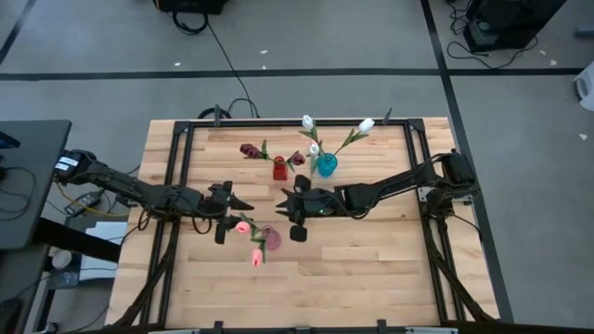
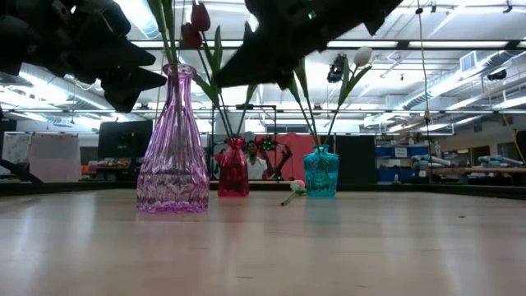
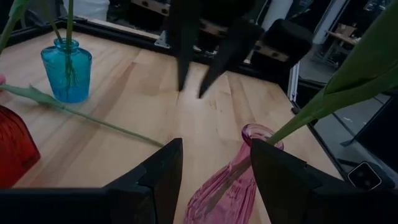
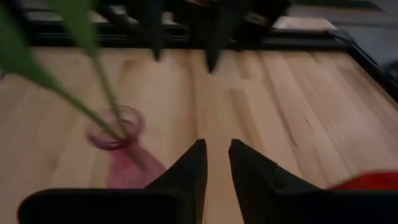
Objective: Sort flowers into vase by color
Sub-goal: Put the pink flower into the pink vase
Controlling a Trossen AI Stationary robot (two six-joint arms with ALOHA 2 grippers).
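While stems stand upright in the pink vase (image 2: 173, 144) | right end effector (image 4: 216, 163) slightly parted, empty | left end effector (image 3: 214, 171) open

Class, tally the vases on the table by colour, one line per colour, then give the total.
Pink vase: 1
Red vase: 1
Teal vase: 1
Total: 3 vases

No legible text — none anywhere.
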